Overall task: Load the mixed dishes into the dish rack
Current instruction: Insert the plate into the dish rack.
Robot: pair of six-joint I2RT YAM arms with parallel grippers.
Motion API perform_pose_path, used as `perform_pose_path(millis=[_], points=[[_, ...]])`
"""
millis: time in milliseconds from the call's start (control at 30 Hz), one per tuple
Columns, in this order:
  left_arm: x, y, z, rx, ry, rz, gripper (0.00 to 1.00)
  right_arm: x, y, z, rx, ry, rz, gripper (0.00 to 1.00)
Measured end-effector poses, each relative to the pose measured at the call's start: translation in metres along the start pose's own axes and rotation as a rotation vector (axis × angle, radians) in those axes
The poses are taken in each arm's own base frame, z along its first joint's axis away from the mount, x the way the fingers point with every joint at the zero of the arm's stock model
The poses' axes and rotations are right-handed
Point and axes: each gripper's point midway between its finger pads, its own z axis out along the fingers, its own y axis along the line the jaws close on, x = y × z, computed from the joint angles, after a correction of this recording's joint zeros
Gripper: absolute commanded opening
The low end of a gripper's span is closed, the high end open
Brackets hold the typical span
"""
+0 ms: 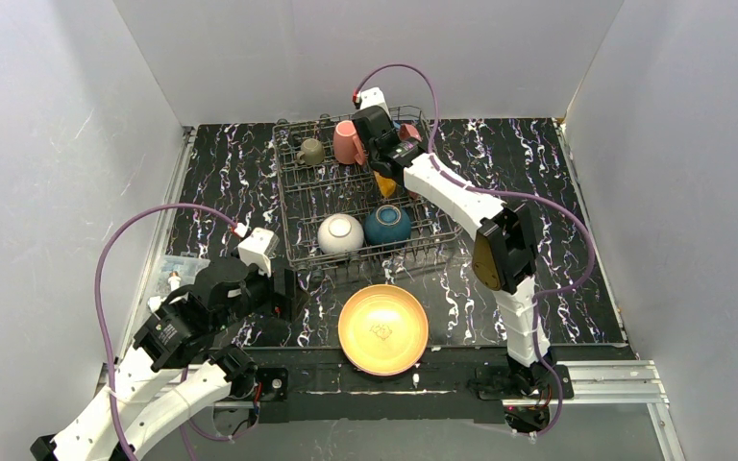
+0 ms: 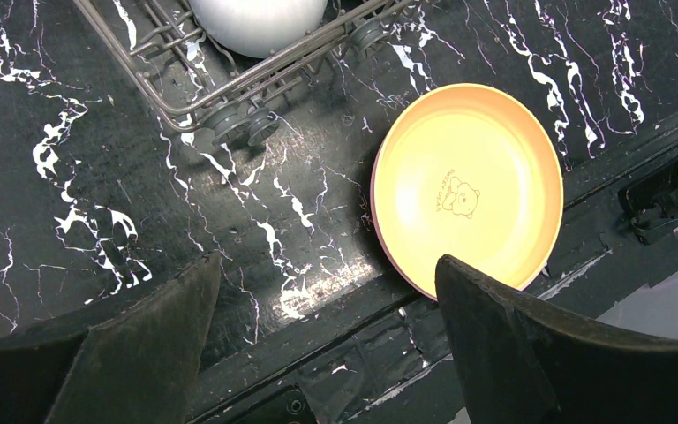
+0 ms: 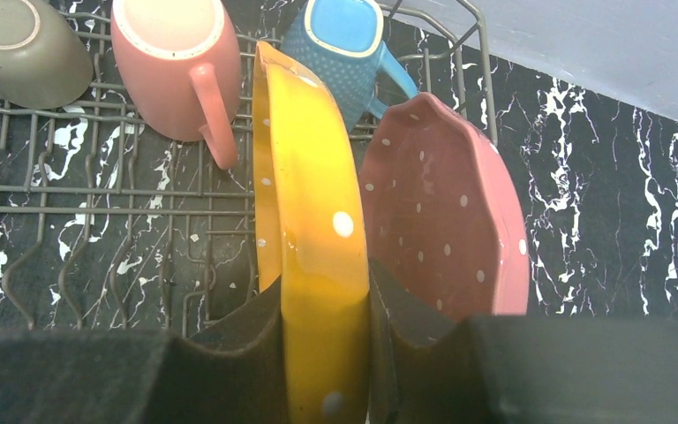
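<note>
- Left gripper (image 2: 331,300) hangs spread wide and empty near the orange bear-print plate (image 2: 468,190), which lies flat on the table (image 2: 97,177) outside the dish rack (image 1: 298,216).
- Right gripper (image 3: 327,353) pinches the yellow dotted plate (image 3: 309,212) on edge over the rack's far end, just beside the pink scalloped plate (image 3: 446,203).
- Likely step: seating that plate. The next move calls for release once the tines hold it, then a clean lift.

A plate (image 1: 382,328) lies on the table (image 1: 538,173) before the dish rack (image 1: 332,187)

A: Room beside the yellow plate (image 3: 309,238)?
B: Little. Pink plate (image 3: 450,230) stands just beside it, pink mug (image 3: 181,75) near its far edge. The dish rack (image 3: 97,188) rows on its other side stand open.
</note>
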Motion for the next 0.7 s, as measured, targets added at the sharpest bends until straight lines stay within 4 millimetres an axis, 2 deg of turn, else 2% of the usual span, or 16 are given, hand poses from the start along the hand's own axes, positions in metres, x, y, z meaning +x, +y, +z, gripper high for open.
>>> perform_pose_path(millis=[700], points=[[0.0,0.0001,0.0,0.0,0.0,0.0,0.91,0.0102,0.0043,0.0021,-0.01,0.024,0.019,0.01]])
